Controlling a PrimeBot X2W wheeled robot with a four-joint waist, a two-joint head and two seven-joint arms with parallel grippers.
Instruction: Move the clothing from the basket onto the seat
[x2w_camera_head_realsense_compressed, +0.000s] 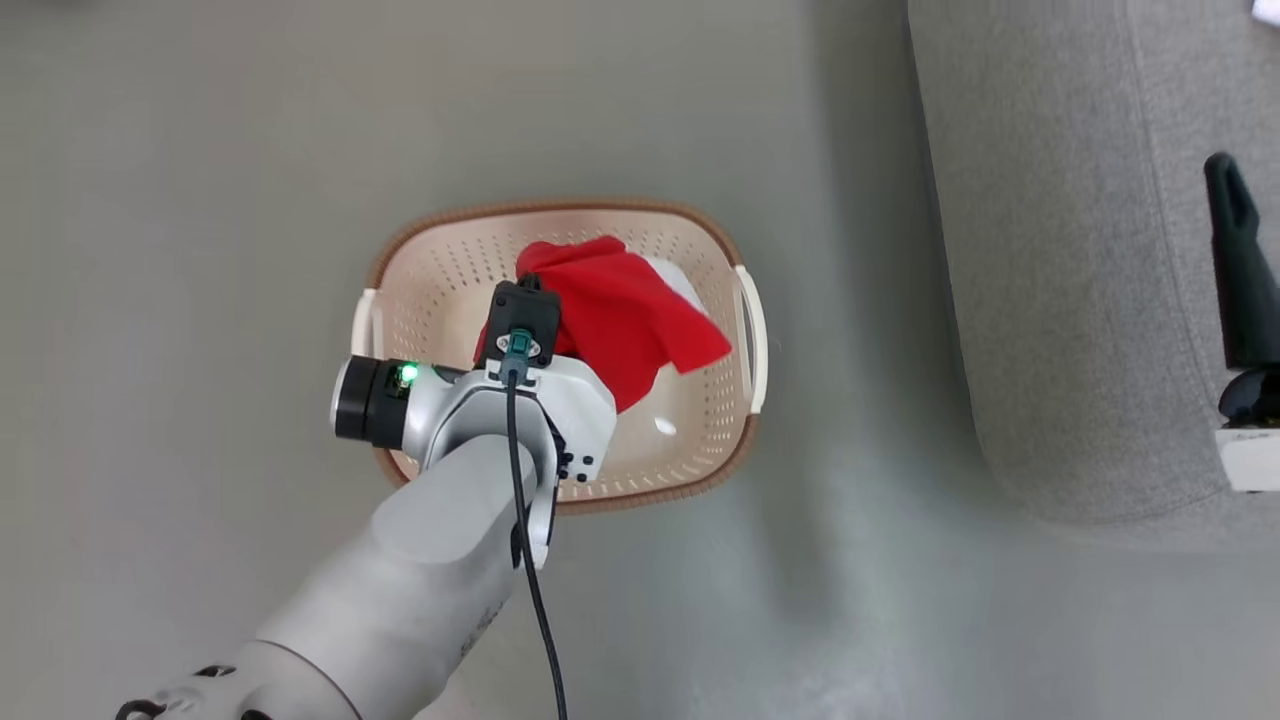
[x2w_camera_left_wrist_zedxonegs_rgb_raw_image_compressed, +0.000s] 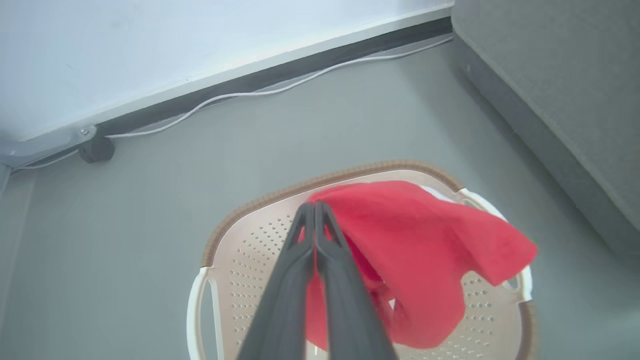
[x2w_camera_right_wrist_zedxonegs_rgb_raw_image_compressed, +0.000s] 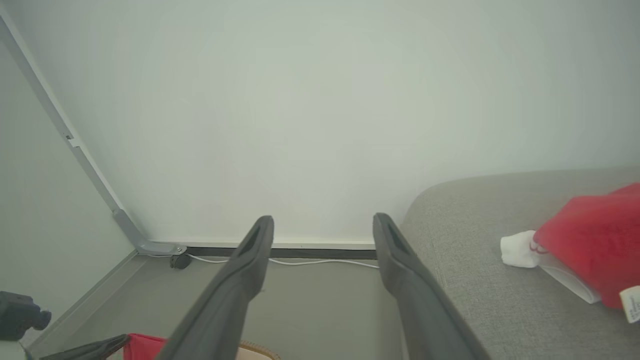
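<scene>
Left arm: the pale forearm enters the head view from the lower left and runs up to the basket (x2w_camera_head_realsense_compressed: 560, 206), with the wrist housing above the basket's near-left part and hiding the fingers from that camera. The left wrist view shows the left gripper (x2w_camera_left_wrist_zedxonegs_rgb_raw_image_compressed: 315, 210) with both dark fingers pressed together along their length, the tips pinching an edge of the plain red garment (x2w_camera_left_wrist_zedxonegs_rgb_raw_image_compressed: 420, 250). The cloth rises to the fingertips and drapes away from them to the right, with one flap reaching out over the basket's white handle (x2w_camera_left_wrist_zedxonegs_rgb_raw_image_compressed: 525, 280). Its lower folds hang inside the basket; contact with the basket floor cannot be told. The basket stands on the grey floor (x2w_camera_head_realsense_compressed: 200, 300), near the sofa (x2w_camera_head_realsense_compressed: 1080, 250) but apart from it. Right arm: one dark finger shows at the right edge of the head view, over the sofa. In the right wrist view the right gripper (x2w_camera_right_wrist_zedxonegs_rgb_raw_image_compressed: 322, 225) has its fingers spread wide with nothing between them, pointing toward the pale wall (x2w_camera_right_wrist_zedxonegs_rgb_raw_image_compressed: 320, 100), beside the sofa's rounded edge. A red garment with white trim (x2w_camera_right_wrist_zedxonegs_rgb_raw_image_compressed: 595, 240) lies on the sofa cushion, well apart from the right gripper's fingers and untouched by them. A white cable (x2w_camera_left_wrist_zedxonegs_rgb_raw_image_compressed: 250, 95) runs along the wall base.
</scene>
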